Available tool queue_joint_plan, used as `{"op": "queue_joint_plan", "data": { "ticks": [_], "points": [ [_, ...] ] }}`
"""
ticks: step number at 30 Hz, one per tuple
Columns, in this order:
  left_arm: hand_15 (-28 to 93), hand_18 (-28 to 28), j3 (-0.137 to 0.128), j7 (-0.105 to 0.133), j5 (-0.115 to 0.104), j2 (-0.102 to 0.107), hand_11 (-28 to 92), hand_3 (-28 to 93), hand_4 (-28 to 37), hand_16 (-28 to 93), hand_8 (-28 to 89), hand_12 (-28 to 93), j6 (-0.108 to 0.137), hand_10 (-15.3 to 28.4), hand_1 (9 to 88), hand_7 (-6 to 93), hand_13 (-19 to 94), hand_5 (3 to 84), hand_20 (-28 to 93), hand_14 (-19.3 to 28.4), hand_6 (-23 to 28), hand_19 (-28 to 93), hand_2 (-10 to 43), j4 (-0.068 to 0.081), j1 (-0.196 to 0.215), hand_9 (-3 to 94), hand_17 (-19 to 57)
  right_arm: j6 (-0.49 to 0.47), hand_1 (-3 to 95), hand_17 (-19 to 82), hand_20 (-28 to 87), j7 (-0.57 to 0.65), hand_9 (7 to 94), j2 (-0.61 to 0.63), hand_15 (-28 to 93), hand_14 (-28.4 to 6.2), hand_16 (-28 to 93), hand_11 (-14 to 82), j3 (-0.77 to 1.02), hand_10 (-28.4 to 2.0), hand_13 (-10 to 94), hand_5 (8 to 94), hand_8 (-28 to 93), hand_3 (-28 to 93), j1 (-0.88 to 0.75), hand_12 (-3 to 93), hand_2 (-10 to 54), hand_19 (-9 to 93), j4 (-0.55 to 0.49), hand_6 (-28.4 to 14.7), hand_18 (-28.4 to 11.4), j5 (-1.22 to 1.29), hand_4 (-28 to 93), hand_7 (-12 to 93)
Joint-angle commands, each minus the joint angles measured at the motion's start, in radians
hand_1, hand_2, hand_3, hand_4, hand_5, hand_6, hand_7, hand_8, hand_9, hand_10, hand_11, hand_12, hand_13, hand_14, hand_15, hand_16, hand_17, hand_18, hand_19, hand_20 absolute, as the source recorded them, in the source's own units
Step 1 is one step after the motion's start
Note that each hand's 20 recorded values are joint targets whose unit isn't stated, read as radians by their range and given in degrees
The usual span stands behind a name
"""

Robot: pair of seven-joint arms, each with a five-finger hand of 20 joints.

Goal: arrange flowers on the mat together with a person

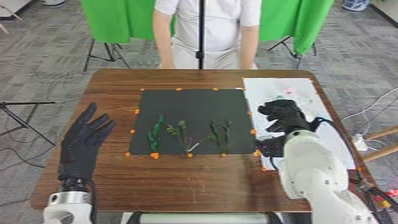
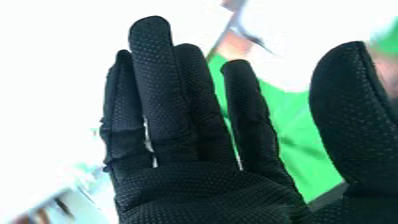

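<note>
Green sprigs [image 1: 155,135] lie on the dark mat [image 1: 191,105], the arrangement apparently part-made, more likely left to add. The right robot hand [image 1: 282,111] hangs open over a white sheet [image 1: 262,87]; the left robot hand [image 1: 83,142] is also open.

Green cloth [image 1: 107,22], black stand [image 1: 31,103]
Cloth hangs beyond the fingers [image 1: 83,119] of the left hand [image 1: 80,145]; stand left of them.

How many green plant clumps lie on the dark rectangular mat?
3, all on the mat's near part: a narrow green clump at left, a leafy green clump in the middle, another green clump at right. Stems may overlap.
</note>
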Motion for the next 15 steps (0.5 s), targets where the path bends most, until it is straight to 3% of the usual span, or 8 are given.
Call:
{"op": "queue_joint_plan", "data": {
  "ticks": [1,2,5,8,10,15],
  "points": [
    [35,18.8,0.005,0.005,-0.012,0.000,20,73,-28.3,-4,-10,11,-0.009,18.3,21.8,11.6,25,30.2,12,22.8,6.1,44,10.6,-0.001,0.008,30.4,-8.4,-0.109,31.2,23,0,0.057,56.5,0.017,55,-15.0,6,21.7,-0.025,-19.1,60,44.5,-14,77,0.064,11.2,-7.2,84,0.084,-1.6,-24.0,-0.498,-27,16],
    [35,18.8,0.005,0.001,-0.007,-0.003,20,73,-28.3,-4,-10,11,-0.012,18.3,21.8,11.6,25,30.2,12,22.8,6.1,44,10.7,0.000,0.004,30.4,-8.4,-0.130,31.5,23,-1,0.066,56.9,0.021,55,-15.0,6,21.6,-0.029,-19.2,61,44.3,-14,77,0.065,11.2,-7.4,84,0.090,-1.5,-23.9,-0.519,-27,16],
    [35,18.8,0.008,0.017,-0.020,0.007,20,73,-28.3,-4,-10,11,-0.005,18.4,21.8,11.6,25,30.2,11,22.8,6.2,44,10.6,-0.001,0.006,30.6,-8.4,-0.192,32.4,25,-2,0.078,58.1,0.018,55,-15.1,7,21.7,-0.046,-19.5,62,43.8,-14,77,0.081,11.3,-8.2,86,0.117,-1.6,-24.3,-0.557,-27,15],
    [35,18.9,0.002,0.007,-0.013,-0.002,20,73,-28.3,-4,-10,11,-0.013,18.5,21.9,11.5,25,30.3,11,22.7,6.2,44,10.6,0.001,0.003,30.6,-8.4,-0.252,32.9,25,-3,0.087,59.2,0.016,55,-15.0,7,21.9,-0.054,-19.7,63,43.6,-14,77,0.100,11.3,-8.7,86,0.146,-1.4,-24.5,-0.551,-27,15],
    [35,18.8,0.007,0.012,-0.014,0.003,21,73,-28.3,-4,-10,11,-0.008,18.5,21.9,11.5,25,30.3,11,22.7,6.2,44,10.6,0.000,0.002,30.6,-8.3,-0.287,33.2,25,-3,0.088,59.9,0.017,55,-14.9,7,22.0,-0.061,-19.9,63,43.5,-14,76,0.111,11.5,-8.8,86,0.163,-1.2,-24.7,-0.540,-27,15],
    [35,18.8,0.014,0.015,-0.017,0.008,21,73,-28.3,-4,-10,11,-0.009,18.4,22.0,11.5,25,30.4,11,22.7,6.3,44,10.5,0.003,-0.005,30.7,-8.3,-0.317,33.9,25,-6,0.068,60.6,0.018,54,-14.8,7,21.7,-0.088,-19.5,64,44.3,-14,76,0.128,11.6,-9.2,87,0.195,-0.2,-24.7,-0.570,-27,15]
  ]
}}
